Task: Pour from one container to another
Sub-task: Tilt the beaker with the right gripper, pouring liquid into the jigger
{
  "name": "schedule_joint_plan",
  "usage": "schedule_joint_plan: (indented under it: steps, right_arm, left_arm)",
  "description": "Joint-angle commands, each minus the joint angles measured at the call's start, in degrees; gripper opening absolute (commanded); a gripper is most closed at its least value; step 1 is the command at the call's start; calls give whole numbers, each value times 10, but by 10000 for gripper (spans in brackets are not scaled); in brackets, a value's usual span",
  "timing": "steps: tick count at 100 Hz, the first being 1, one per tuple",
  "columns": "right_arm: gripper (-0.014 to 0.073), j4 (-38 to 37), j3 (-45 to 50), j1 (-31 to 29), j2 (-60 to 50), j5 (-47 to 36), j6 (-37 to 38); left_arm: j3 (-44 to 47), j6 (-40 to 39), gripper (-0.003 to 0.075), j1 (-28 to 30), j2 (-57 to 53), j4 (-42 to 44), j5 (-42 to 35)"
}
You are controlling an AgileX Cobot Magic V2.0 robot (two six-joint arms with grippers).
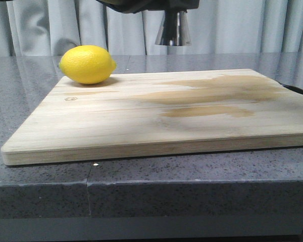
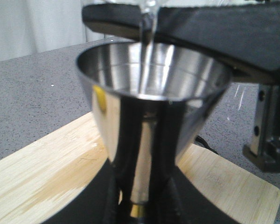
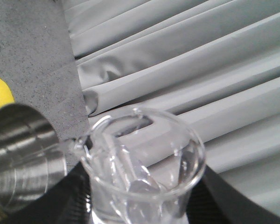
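Note:
My left gripper [image 2: 142, 186] is shut on the narrow gold-banded waist of the steel jigger [image 2: 149, 79] and holds it upright above the board. The front view shows only the jigger's lower cone [image 1: 172, 27], high at the top edge. My right gripper [image 3: 140, 200] is shut on the clear glass beaker [image 3: 144, 158], which is tipped with its lip over the jigger's rim [image 3: 23, 158]. A thin clear stream [image 2: 146, 37] falls from the beaker's lip [image 2: 148, 7] into the jigger's upper cup.
A wooden cutting board [image 1: 156, 116] lies on the grey stone counter [image 1: 141, 191], with wet brownish stains [image 1: 217, 96] across its middle and right. A yellow lemon [image 1: 87, 64] rests on the board's far left corner. Grey curtains [image 3: 200, 70] hang behind.

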Motion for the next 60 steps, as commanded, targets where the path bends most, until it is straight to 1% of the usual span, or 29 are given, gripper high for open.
schedule_joint_plan:
  steps: [1, 18, 47, 60]
  right_arm:
    - [192, 10, -22, -1, -20, -34, -23]
    - [192, 10, -22, -1, -20, -34, -25]
    - [192, 10, -22, -1, -20, -34, -84]
    - [192, 10, -22, -1, -20, -34, -84]
  left_arm:
    - [-18, -2, -19, -4, -20, 4, -58]
    - [-18, -2, -19, -4, -20, 4, -58]
    - [-18, -2, -19, -4, -20, 4, -58]
    - [-18, -2, -19, -4, -20, 4, -58]
